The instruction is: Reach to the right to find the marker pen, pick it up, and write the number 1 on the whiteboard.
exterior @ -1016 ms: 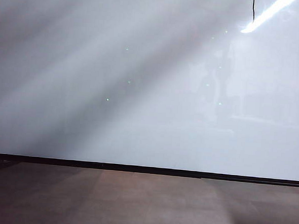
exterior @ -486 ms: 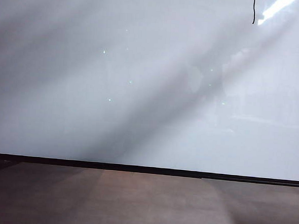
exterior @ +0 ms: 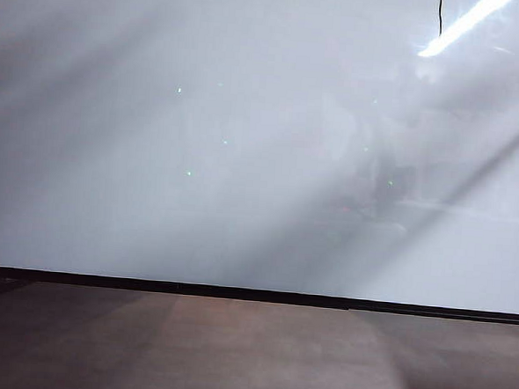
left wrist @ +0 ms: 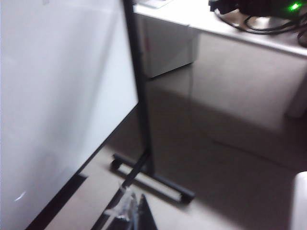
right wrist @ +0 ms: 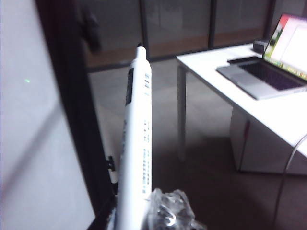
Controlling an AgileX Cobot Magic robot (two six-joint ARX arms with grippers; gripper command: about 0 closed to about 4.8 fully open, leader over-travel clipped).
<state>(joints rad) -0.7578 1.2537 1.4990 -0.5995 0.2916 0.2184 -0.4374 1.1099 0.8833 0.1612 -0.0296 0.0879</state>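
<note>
Right fingers point(right wrist: 144, 211) gripping marker pen point(right wrist: 136, 139), whiteboard point(right wrist: 29, 120) beside

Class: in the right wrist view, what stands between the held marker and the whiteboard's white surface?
Only the whiteboard's black frame post stands between it and the marker there.

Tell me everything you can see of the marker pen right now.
The marker pen shows only in the right wrist view: a long, slim white barrel with small dark print down its side and a black tip at the far end, uncapped as far as I can tell. It is held at its near end by the right end effector, whose pads look wrapped in clear film. It points away from the camera, alongside the whiteboard's black frame edge, its tip off the board.
</note>
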